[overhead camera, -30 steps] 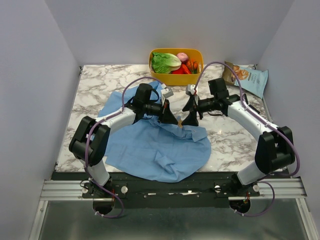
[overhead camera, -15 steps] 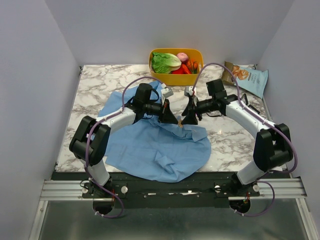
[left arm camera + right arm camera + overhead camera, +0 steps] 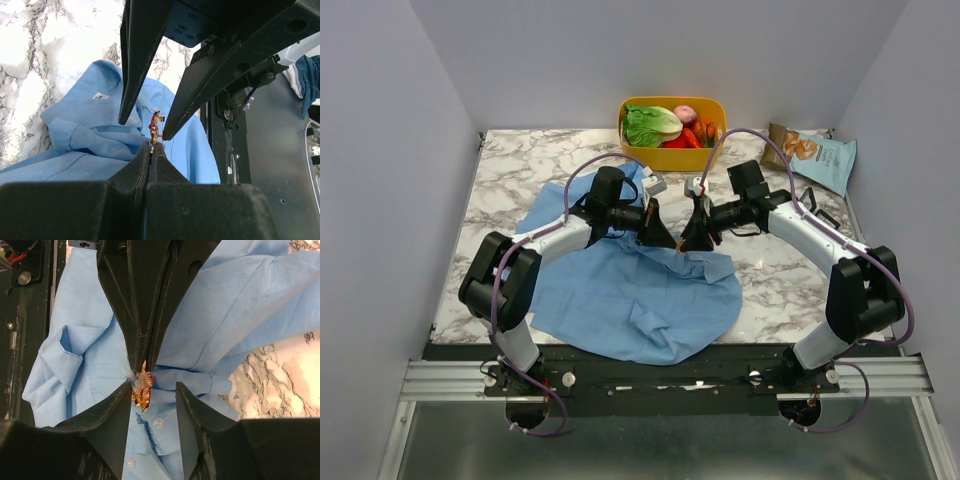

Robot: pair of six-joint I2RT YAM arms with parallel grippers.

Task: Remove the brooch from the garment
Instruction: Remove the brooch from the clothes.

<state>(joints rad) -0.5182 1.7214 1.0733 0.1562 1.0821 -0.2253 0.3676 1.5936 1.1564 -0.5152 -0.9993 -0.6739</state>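
The garment (image 3: 630,295) is a light-blue shirt spread on the marble table; it also shows in the left wrist view (image 3: 80,135) and the right wrist view (image 3: 85,330). The brooch (image 3: 680,254) is a tiny orange-tan ornament held in the air above the shirt. My left gripper (image 3: 671,243) is shut, its tips (image 3: 152,145) pinching the brooch's edge; in the right wrist view it (image 3: 145,364) comes down from above. My right gripper (image 3: 691,241) is open, its jaws standing either side of the brooch (image 3: 153,386), the left finger almost touching it.
A yellow basket (image 3: 672,158) of vegetables stands at the back centre. A chip bag (image 3: 820,155) lies at the back right. Bare marble shows on the far left and right of the shirt.
My right gripper has narrowed its jaws, closing in on the brooch and the left gripper's tips. The left arm and the shirt have not moved.
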